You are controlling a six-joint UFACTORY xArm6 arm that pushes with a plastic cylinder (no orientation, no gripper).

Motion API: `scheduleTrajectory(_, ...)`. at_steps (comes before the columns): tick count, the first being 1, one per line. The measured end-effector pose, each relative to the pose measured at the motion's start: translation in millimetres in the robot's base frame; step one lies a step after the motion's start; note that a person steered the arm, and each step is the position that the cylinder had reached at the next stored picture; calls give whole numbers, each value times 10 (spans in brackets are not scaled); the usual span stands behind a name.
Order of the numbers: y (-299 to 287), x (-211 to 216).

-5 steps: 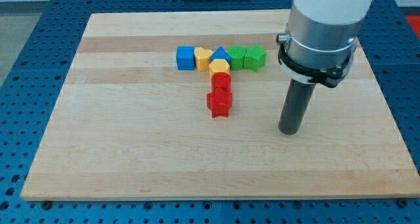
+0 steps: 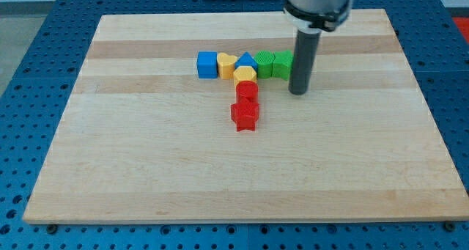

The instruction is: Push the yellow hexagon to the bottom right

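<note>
While the rod stands upright in the upper right part of the frame, my tip rests on the wooden tabletop just below and slightly right of the right-hand green block, whose right edge the rod partly covers. This arm carries no end effector that opens or closes, only the straight dark rod, so nothing is being gripped. A row of blocks runs across the upper middle of the frame: a blue cube at the left, then a yellow block of rounded, heart-like shape, a blue triangle, a green block and the second green one, each touching or just beside its neighbour. The yellow hexagon sits just below the blue triangle, touching the row, well left of my tip. Beneath the hexagon, a red block follows closely, its shape hard to make out, and a red star-like block lies just under that, forming a short column down toward the middle of the frame. Around the tabletop, a blue perforated surface shows at the frame's edges.
</note>
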State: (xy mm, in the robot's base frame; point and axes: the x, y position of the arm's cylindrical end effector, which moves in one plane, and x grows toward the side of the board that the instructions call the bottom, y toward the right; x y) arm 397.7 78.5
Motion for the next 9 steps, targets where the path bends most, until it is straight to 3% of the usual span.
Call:
scheduleTrajectory(5,-2073,-315)
scheduleTrajectory(9,-2237,80)
